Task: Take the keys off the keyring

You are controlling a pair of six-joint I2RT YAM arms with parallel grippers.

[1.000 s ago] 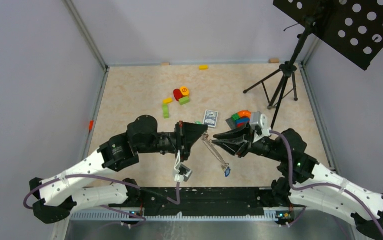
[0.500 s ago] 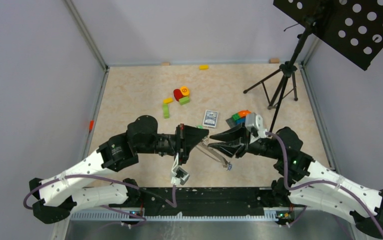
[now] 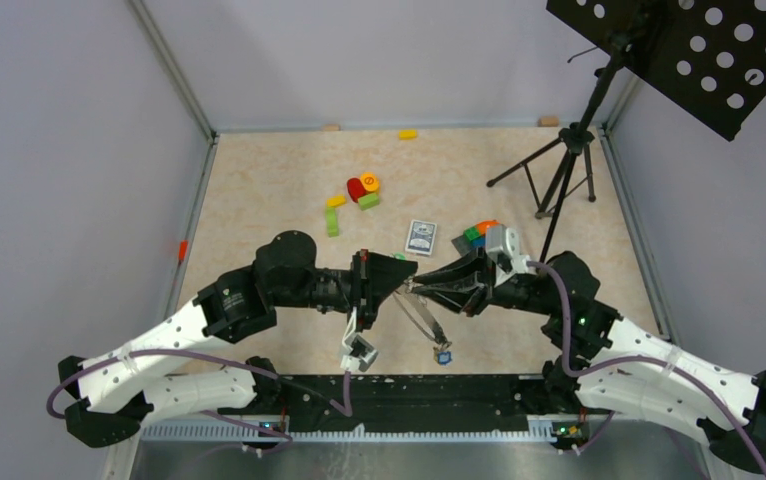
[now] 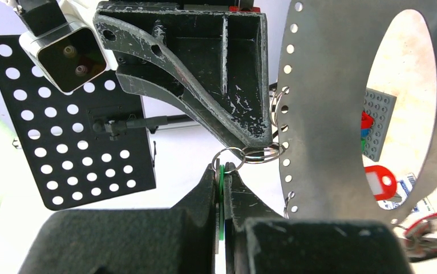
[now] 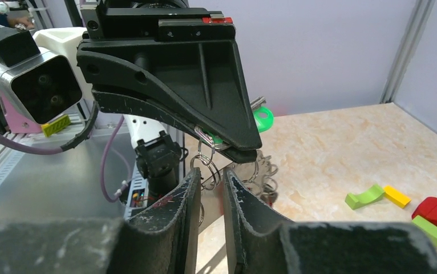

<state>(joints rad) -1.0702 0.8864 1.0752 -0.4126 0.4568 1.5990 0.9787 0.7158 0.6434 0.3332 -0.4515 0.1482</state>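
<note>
The keyring (image 4: 324, 114) (image 3: 421, 315) is a wide grey metal loop with a row of small holes, hanging edge-on between the two grippers. My left gripper (image 4: 223, 171) is shut on a key's green tag (image 4: 222, 194), whose small split ring (image 4: 230, 160) links toward the loop. My right gripper (image 5: 210, 174) meets it tip to tip, jaws a narrow gap apart with a small split ring (image 5: 207, 162) spanning them. A blue-tagged key (image 3: 443, 355) dangles low from the loop. A red tag (image 4: 380, 181) shows through the loop.
A playing-card box (image 3: 421, 236) lies just behind the grippers. Coloured blocks (image 3: 364, 190) lie further back, with another stack (image 3: 479, 233) by the right wrist. A black tripod stand (image 3: 559, 170) occupies the back right. A yellow block (image 3: 407, 134) lies at the far wall.
The right gripper moved left until its tips met the left gripper's, widening briefly and closing again. The keyring swung and the blue-tagged key shifted left and down.
</note>
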